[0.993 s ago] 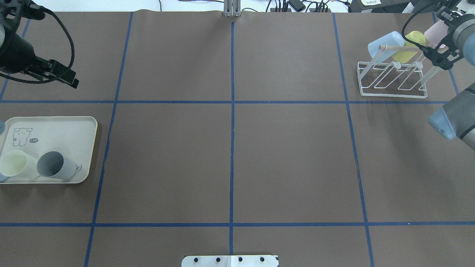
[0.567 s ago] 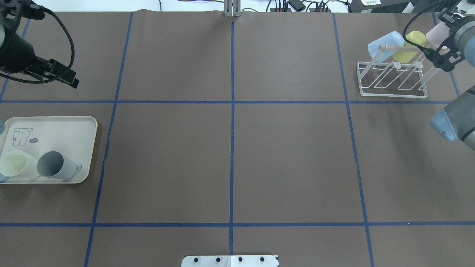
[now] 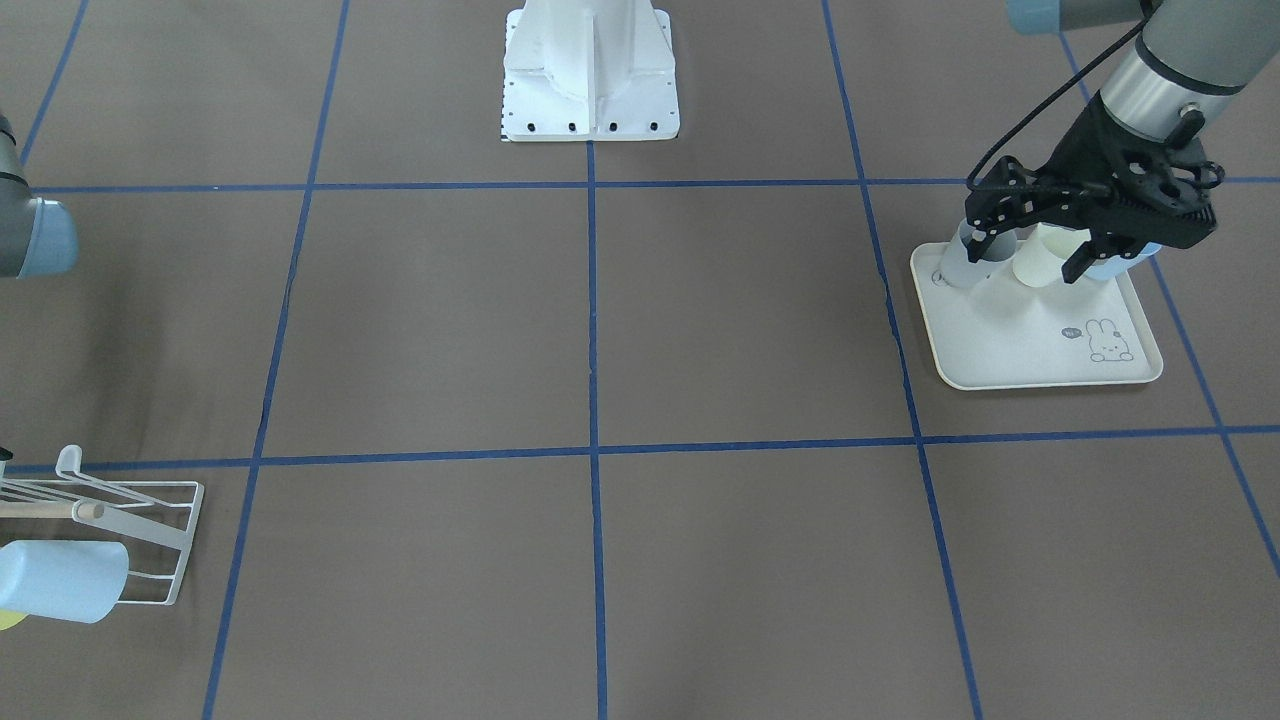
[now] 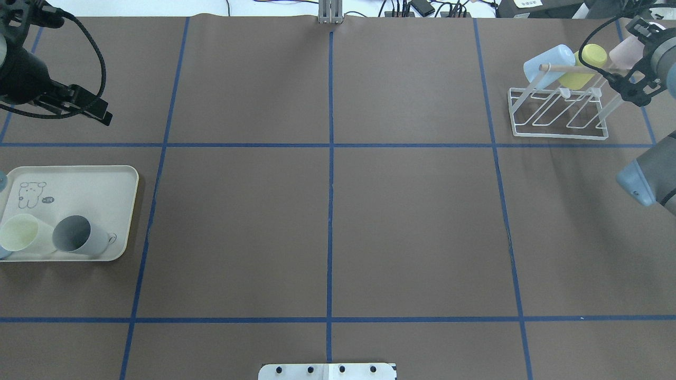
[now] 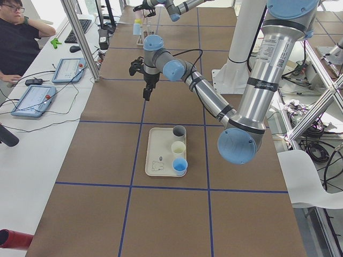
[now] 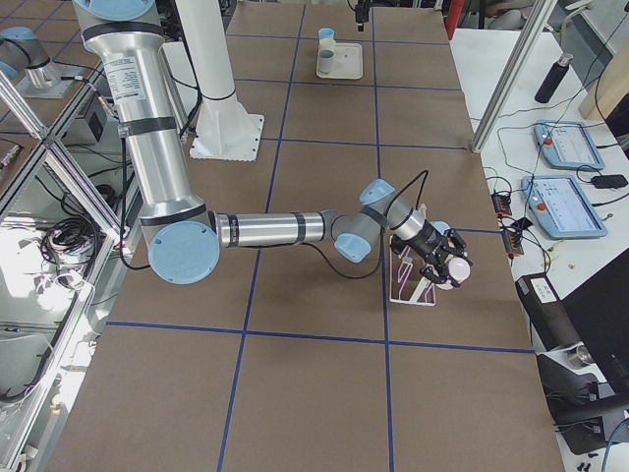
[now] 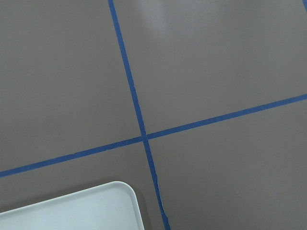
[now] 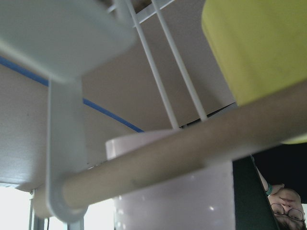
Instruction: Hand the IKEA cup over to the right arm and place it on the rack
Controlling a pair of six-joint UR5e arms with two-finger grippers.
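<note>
A pink cup [image 4: 626,53] hangs at the right end of the white wire rack [image 4: 557,132], behind its wooden rod [image 4: 567,68]. My right gripper [image 6: 447,267] appears shut on this cup. In the right wrist view the pink cup [image 8: 172,187] shows just beyond the rod [image 8: 158,163]. A light blue cup [image 4: 549,63] and a yellow cup [image 4: 583,66] rest on the rack's prongs. My left gripper [image 3: 1035,250] hovers open and holding nothing above the cream tray [image 4: 95,184]. A grey cup [image 4: 79,235], a pale yellow cup [image 4: 21,232] and a blue cup [image 5: 180,165] stand on the tray.
Blue tape lines divide the brown table into squares. The robot's white base [image 3: 590,80] stands at the table's near middle edge. A person [image 5: 16,37] sits at a side desk beyond the far edge, with tablets beside them.
My right arm has shifted a little to the right by the rack, and the pink cup has moved with it. The left arm and the cups on the tray have stayed still.
</note>
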